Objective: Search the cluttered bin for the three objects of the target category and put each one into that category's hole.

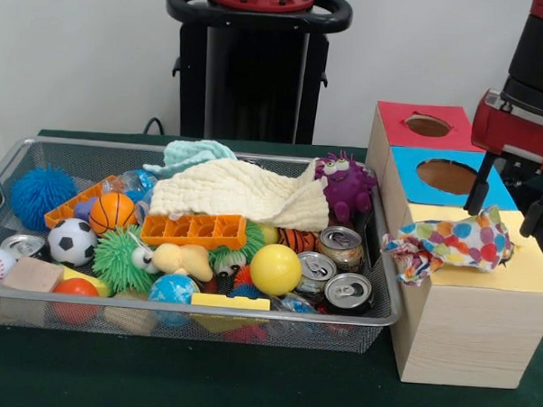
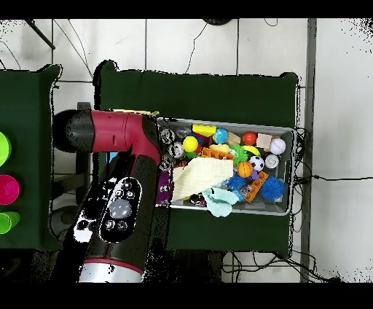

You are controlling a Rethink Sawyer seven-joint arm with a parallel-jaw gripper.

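Note:
The silver wire mesh bin (image 1: 195, 314) fills the left of the front view, packed with toys; it also shows in the overhead view (image 2: 291, 171). A crumpled white wrapper with coloured polka dots (image 1: 450, 243) lies on the yellow top of the nearest wooden box (image 1: 532, 271), hanging over its left edge. My gripper (image 1: 506, 206) is open right above the wrapper's right end, one finger on each side of it. The wrapper hides any hole in the yellow top. No other bright wrapper shows in the bin. In the overhead view my arm (image 2: 120, 197) covers the boxes and the gripper.
Behind the yellow box stand a blue-topped box (image 1: 448, 175) and a red-topped box (image 1: 428, 126), each with a hole. A cream cloth (image 1: 240, 193), a pale blue cloth (image 1: 197, 153), a purple plush (image 1: 344, 184), cans (image 1: 342, 247) and balls fill the bin.

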